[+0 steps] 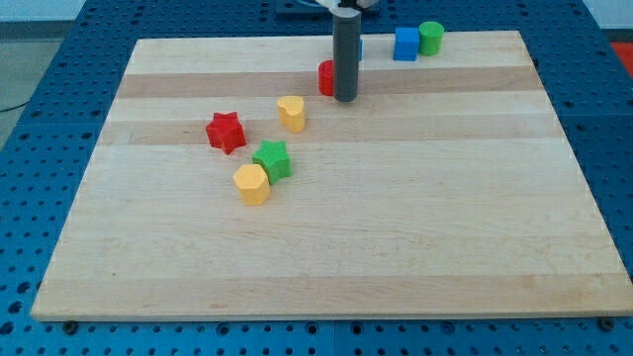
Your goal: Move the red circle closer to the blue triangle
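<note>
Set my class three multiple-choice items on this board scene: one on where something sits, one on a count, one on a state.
1. Where is the green star?
A. Touching the yellow block, up and to its right in the view
B. Alone at the view's bottom right
C. On top of the blue block

2. How many yellow blocks are on the board?
A. One
B. Two
C. Four

3. How does my tip stand to the red circle?
A. Far off at the view's bottom
B. Right beside it, on its right in the view
C. Out of the picture

Answers:
1 A: the star and that block meet at their edges.
2 B: that block and a yellow heart, no more.
3 B: the rod hides the circle's right edge.
</note>
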You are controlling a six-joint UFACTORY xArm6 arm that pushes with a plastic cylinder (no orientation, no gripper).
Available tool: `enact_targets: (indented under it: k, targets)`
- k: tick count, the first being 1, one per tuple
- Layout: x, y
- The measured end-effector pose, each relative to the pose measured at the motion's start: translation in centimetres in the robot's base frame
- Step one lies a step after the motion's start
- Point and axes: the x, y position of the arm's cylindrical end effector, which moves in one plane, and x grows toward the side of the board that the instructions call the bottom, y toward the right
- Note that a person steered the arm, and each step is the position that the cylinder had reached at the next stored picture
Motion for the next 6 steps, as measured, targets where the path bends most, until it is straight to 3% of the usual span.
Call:
enact_targets:
  k: [3,6]
  targets:
    - [-3.6,-3.3]
    - [-3.8,-7.6]
